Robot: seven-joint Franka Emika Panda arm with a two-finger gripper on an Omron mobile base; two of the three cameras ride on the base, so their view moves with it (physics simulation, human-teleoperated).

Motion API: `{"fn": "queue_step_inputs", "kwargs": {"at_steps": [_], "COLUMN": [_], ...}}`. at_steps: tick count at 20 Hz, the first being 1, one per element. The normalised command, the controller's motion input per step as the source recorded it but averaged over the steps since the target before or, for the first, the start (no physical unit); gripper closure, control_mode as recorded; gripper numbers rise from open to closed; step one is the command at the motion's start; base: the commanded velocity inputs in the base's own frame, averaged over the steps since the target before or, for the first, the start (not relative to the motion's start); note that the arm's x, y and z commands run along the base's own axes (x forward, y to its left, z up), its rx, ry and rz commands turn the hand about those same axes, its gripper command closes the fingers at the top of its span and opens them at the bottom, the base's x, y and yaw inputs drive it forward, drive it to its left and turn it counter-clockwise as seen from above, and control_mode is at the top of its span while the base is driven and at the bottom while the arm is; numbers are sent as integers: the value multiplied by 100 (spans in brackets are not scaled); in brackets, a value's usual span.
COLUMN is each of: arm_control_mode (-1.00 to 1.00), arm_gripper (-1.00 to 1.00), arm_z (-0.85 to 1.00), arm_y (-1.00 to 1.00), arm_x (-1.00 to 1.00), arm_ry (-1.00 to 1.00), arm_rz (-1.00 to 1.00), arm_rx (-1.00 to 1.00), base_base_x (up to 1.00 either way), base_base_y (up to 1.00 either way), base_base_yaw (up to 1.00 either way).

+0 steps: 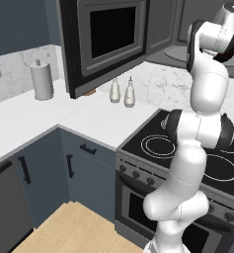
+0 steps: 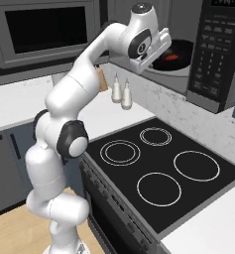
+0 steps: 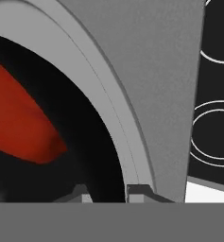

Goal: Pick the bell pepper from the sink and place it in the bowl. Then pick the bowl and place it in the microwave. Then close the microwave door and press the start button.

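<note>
Hand view: the claw sits at the bowl's rim, one fingertip inside and one outside, gripping it. The pepper lies in the bowl. Right base view, beyond the stove, shows the bowl resting inside the microwave. Left base view shows the door swung wide open, with two shakers on the countertop.

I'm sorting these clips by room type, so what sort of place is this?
A home kitchen, rendered in simulation. Signs: a black glass cooktop with ringed burners over an oven, a built-in microwave with its door swung open, and white countertops on slate-blue cabinets.
</note>
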Motion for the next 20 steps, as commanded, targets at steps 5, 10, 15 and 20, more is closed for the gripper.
{"fn": "queue_step_inputs", "kwargs": {"at_steps": [5,10,15,20], "arm_control_mode": [-100,-100,-100,-100], "arm_gripper": [-100,-100,-100,-100], "arm_z": [-17,-11,-16,-5], "arm_y": [0,21,51,60], "arm_x": [27,4,-2,-20], "arm_ry": [-10,-19,-20,-28], "arm_rz": [3,9,13,12], "arm_rx": [0,-2,-2,-4], "base_base_x": [0,0,0,0], "base_base_y": [0,0,0,0], "base_base_yaw": [0,0,0,0]}}
